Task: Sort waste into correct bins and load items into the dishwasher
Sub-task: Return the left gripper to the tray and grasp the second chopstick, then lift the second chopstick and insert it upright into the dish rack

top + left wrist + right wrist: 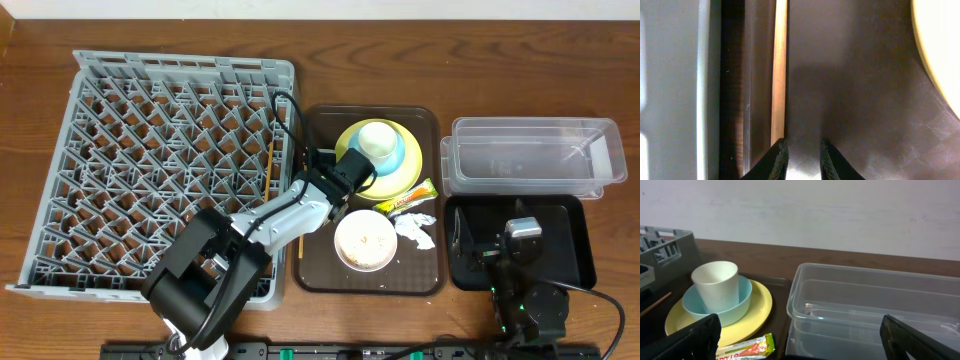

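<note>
Brown tray (315, 270) holds stacked plate (405, 180), blue bowl (395, 158) and cup (377, 140). White bowl (338, 238) with rice at 6 o'clock; chopstick (779, 75) at 9. Left hand (802, 145) slightly parted, grasping nothing. Right hand (797, 325) released above black tray (570, 250). Wooden desk (40, 30).

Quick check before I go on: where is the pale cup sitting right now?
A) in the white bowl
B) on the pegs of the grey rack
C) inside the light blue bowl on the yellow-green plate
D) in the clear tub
C: in the right wrist view the pale cup stands upright inside the light blue bowl, which rests on the yellow-green plate.
</note>
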### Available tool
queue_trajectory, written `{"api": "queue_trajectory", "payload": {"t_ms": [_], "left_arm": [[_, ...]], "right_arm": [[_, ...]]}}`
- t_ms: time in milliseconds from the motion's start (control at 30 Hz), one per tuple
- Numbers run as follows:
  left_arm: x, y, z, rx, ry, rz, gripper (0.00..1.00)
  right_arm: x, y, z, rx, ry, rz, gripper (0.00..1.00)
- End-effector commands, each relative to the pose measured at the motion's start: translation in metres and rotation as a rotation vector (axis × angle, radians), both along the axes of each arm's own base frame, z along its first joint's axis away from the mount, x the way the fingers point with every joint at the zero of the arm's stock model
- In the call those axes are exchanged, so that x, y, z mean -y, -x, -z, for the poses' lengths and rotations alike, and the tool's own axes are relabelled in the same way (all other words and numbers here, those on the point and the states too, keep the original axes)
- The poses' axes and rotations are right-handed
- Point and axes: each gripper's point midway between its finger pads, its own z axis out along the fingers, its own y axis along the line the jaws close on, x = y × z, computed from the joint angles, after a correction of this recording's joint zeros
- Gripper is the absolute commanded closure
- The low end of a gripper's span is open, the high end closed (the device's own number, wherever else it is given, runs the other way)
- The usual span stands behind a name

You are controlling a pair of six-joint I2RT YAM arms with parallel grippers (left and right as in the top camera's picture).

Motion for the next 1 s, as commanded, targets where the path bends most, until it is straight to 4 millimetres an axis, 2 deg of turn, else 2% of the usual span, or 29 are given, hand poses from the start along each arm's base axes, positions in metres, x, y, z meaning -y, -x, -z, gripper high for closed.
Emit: {"api": "queue_trajectory", "payload": {"t_ms": [0, 367, 567, 667, 767, 800, 967], "left_arm": [[-0.008, -0.001, -0.005, 0.019, -0.032, -0.007, 0.76], [-0.019, 0.002, -0.006, 0.015, -0.096, 0.0, 0.75], [-0.022, 0.011, 0.008, -0.026, -0.101, 0.004, 0.76], [-0.012, 0.018, 0.021, -0.075, -0.039, 0.018, 0.81], [0.0, 0.024, 0.028, -0.114, 0.03, 0.031, 0.81], [0.004, 0.025, 0.03, -0.121, 0.051, 0.035, 0.85], [0.021, 0.029, 0.032, -0.154, 0.14, 0.055, 0.87]], "right_arm": [[-0.001, 0.0, 0.001, -0.003, 0.011, -0.007, 0.01], [-0.001, 0.0, 0.001, -0.003, 0.011, -0.007, 0.01], [-0.002, 0.0, 0.001, -0.003, 0.011, -0.007, 0.01], [-0.001, 0.0, 0.001, -0.003, 0.011, -0.007, 0.01], [-0.001, 0.0, 0.001, -0.003, 0.011, -0.007, 0.01], [-0.002, 0.0, 0.001, -0.003, 0.011, -0.007, 0.01], [-0.002, 0.0, 0.001, -0.003, 0.011, -0.007, 0.01]]}}
